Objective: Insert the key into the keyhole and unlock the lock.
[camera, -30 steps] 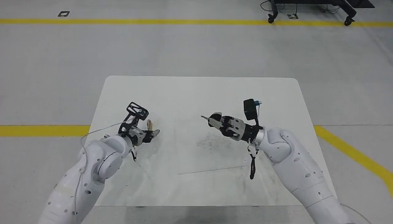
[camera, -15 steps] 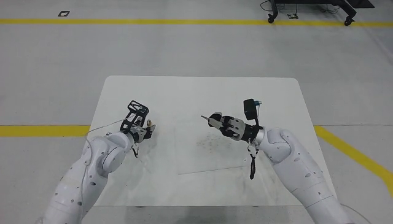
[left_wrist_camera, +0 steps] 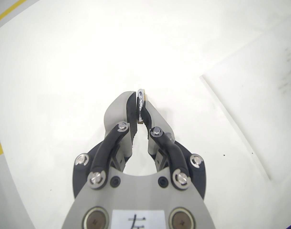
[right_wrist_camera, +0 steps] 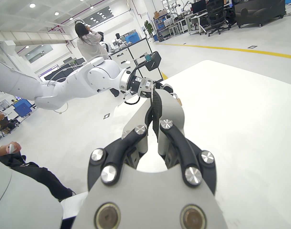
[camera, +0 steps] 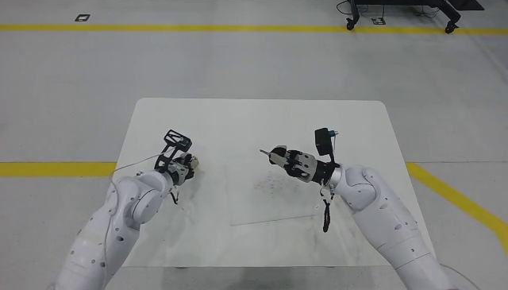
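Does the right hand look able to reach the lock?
Probably yes: only bare table lies between the right hand with its key and the lock, which the left hand holds. Which way the lock faces, I cannot tell.

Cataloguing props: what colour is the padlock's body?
Brass-gold padlock body, clearest in the right wrist view.
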Controlling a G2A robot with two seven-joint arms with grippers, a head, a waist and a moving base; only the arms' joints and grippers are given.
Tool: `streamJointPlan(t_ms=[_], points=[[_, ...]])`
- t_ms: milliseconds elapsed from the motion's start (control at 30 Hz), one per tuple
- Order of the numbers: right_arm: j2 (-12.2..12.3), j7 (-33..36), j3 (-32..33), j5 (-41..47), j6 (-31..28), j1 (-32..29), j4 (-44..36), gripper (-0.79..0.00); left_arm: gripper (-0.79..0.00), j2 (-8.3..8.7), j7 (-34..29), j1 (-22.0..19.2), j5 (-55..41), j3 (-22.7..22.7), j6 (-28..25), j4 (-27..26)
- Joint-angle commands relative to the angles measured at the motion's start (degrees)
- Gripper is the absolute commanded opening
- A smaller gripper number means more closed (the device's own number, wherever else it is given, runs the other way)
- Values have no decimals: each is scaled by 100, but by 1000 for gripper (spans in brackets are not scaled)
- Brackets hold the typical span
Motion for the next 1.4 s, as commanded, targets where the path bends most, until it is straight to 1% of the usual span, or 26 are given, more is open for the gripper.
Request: streamJointPlan(t_ms=[0,333,467,567,667,733,767,933,1067,1100,1167,1367], points=[[0,0,0,0,0,0,0,-785,-785,-3,-43,6,14,-11,-24,24],[0,0,0,0,0,0,0,-785,-785,-49,-67,-46,126,34,42,132],[0,0,0,0,0,0,0,-785,-785,-71,340,26,-72,-75,125,87],[0,0,0,0,0,0,0,-785,-785,-69,746,160,-586,-284,-170,57],[0,0,0,0,0,0,0,-785,-785,-58,1154,312,-1266,-545,-667,102],[0,0,0,0,0,0,0,-785,-785,-49,1396,408,-1934,-736,-1222,216],[0,0,0,0,0,0,0,-785,-785,-44,1483,447,-2331,-819,-1590,297],[0,0,0,0,0,0,0,-785,-785,-4,1360,435,-3899,-1078,-3229,896],[0,0,0,0,0,0,0,-785,-785,31,1068,310,-4525,-1113,-4134,1269],[0,0,0,0,0,0,0,-785,-785,37,1022,279,-4652,-1108,-4316,1339],[0,0,0,0,0,0,0,-785,-785,45,945,233,-4915,-1082,-4510,1491],[0,0,0,0,0,0,0,-785,-785,64,729,65,-5408,-990,-4858,1773]])
